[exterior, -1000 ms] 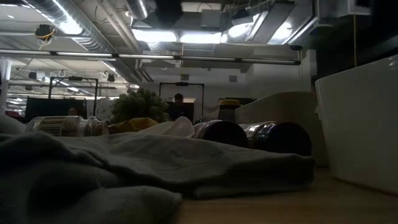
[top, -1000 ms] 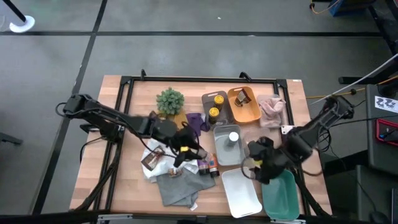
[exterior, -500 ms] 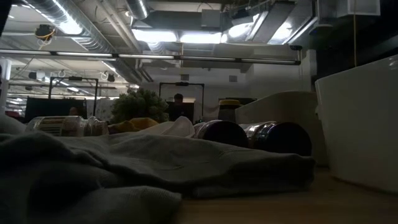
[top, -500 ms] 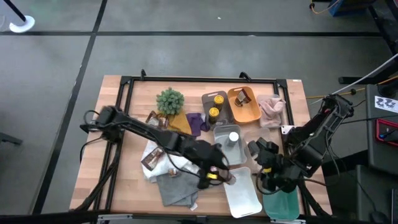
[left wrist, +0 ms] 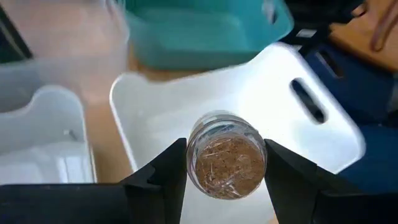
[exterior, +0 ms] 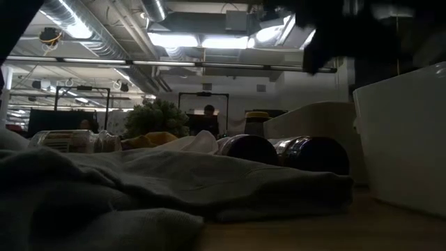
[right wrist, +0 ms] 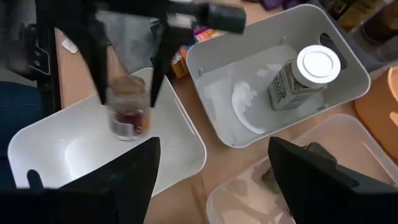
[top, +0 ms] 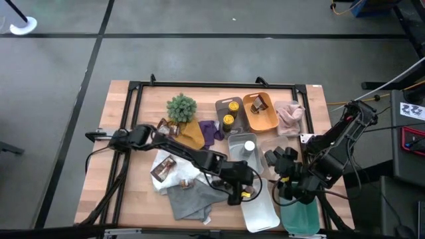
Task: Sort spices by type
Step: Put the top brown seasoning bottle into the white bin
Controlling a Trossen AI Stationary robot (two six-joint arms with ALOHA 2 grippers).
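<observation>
The left gripper (left wrist: 226, 163) is clamped on a small clear glass bottle of brown spice (left wrist: 226, 163), held over the flat white plastic tray (top: 260, 207) near the wooden table's (top: 119, 189) front edge. I think it must lower and let go next. The right gripper (top: 287, 174) waits wide apart near the teal tub (top: 302, 214). The room behind is dim

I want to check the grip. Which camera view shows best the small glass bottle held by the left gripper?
The left wrist view: the small glass bottle fills the gap between the left gripper fingers, above the white tray. The right wrist view shows it sideways and blurred; the high view hardly shows it.
</observation>
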